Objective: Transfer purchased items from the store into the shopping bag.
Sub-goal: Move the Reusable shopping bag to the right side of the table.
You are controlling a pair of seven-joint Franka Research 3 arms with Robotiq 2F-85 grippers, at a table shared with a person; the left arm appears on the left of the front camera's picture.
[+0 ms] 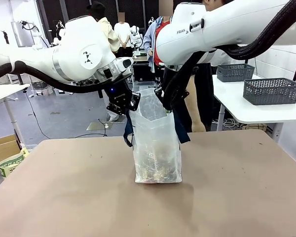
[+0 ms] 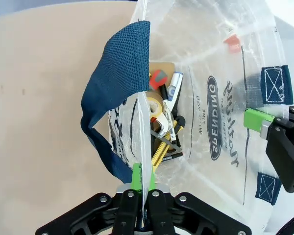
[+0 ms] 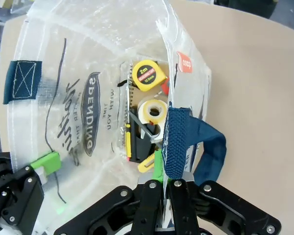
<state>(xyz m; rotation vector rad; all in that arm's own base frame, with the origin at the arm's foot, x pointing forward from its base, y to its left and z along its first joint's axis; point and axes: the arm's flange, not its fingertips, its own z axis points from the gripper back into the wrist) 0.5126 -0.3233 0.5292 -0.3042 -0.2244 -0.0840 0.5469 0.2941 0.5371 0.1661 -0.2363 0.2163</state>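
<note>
Goods point(image 3: 146, 76), yellowish, are packed inside the frosted navy-strapped plastic tote point(image 1: 157, 148), clamped by left gripper point(image 2: 143, 172) and right gripper point(image 3: 162, 169); transfer seems finished.

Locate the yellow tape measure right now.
In the right wrist view, the yellow tape measure lies at the bottom of the shopping bag, just beside the white tape roll.

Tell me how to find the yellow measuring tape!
Find the see-through shopping bag standing in the middle of the table. Peek down to its bottom: the tape measure lies next to a pale tape roll. Only it is a chunky yellow case with a black label.
</note>
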